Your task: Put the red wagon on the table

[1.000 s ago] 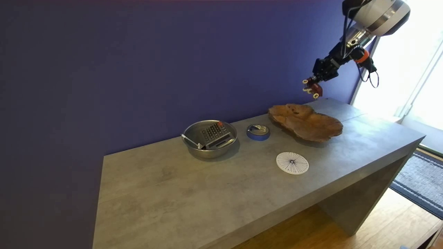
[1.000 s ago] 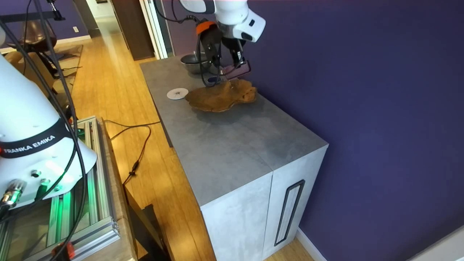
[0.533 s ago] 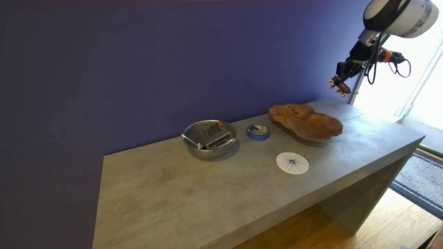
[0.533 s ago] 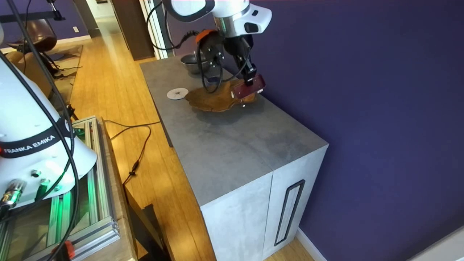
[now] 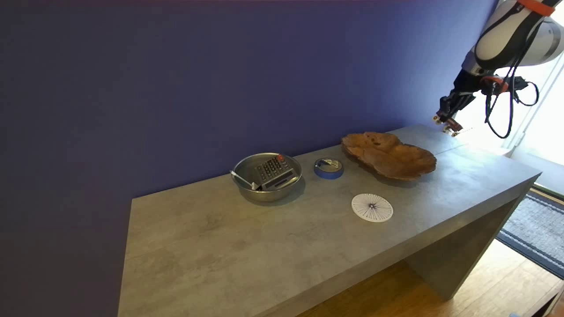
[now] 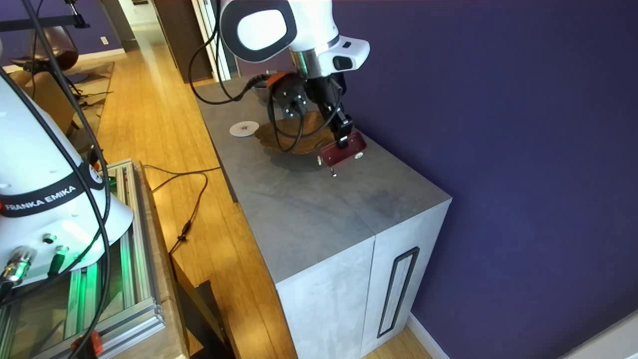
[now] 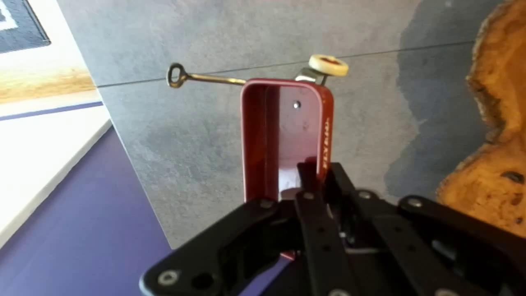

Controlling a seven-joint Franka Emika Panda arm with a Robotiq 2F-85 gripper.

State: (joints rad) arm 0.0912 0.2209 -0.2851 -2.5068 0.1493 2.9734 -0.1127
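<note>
The red wagon (image 5: 454,125) is a small dark-red toy with pale wheels and a thin metal pull handle. It also shows in an exterior view (image 6: 353,145) and in the wrist view (image 7: 254,148). My gripper (image 7: 322,174) is shut on one long side wall of the wagon, one finger inside the tray and one outside. The gripper also shows in both exterior views (image 5: 444,115) (image 6: 342,143). The wagon hangs tilted over the bare end of the grey table (image 6: 319,199), beyond the wooden dish. The exact gap beneath the wheels is hard to judge. The fingers hide part of the wagon.
The brown wooden dish (image 5: 390,158) stands beside the wagon, also in the wrist view (image 7: 489,189). A roll of blue tape, a white disc (image 5: 372,208) and a metal bowl (image 5: 269,178) with a calculator stand farther along. A purple wall (image 6: 473,124) runs along the table.
My gripper has carried the wagon past the wooden dish toward the table's end, and lowered it over the last half second. The dish and other objects have not moved.
</note>
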